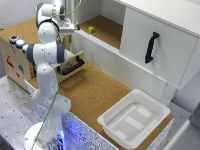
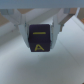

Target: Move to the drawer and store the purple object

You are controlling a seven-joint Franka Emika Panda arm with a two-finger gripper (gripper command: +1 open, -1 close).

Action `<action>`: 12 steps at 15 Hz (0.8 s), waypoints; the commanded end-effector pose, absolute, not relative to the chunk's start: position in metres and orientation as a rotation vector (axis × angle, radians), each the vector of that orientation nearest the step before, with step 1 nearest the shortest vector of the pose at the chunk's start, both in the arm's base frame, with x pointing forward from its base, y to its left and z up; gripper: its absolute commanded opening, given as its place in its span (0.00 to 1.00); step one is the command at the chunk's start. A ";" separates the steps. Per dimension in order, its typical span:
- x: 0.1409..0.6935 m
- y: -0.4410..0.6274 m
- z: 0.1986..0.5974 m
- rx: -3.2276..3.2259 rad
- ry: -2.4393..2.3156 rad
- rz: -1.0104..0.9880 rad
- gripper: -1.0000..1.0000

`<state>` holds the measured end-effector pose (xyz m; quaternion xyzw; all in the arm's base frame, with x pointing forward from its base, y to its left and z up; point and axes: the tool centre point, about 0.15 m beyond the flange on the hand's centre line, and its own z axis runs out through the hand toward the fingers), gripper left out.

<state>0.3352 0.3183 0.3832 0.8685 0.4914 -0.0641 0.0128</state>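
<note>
Exterior view. My arm (image 1: 47, 65) stands at the left of the frame, white, reaching up toward the upper left; my gripper (image 1: 71, 31) hangs near the top edge, its tip hard to make out here. The drawer (image 1: 71, 64), light wood with a long black bar handle, sits at centre left, partly behind my arm and pulled open. Cork counter (image 1: 95, 92) runs across the middle. A white bin (image 1: 134, 118) rests at lower right on that counter. A big white door (image 1: 157, 45) with a black handle fills the upper right. A small yellow block (image 1: 91, 29) lies in the open recess at top centre.

Wrist view. My gripper (image 2: 40, 31) is closed narrow on the purple object (image 2: 40, 38), a dark cube with yellow markings, one finger (image 2: 20, 27) pressed to each side. The cube sits at the centre of the frame, above a pale blurred surface I cannot identify.
</note>
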 end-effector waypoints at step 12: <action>0.386 0.307 0.320 2.301 2.145 -0.124 0.00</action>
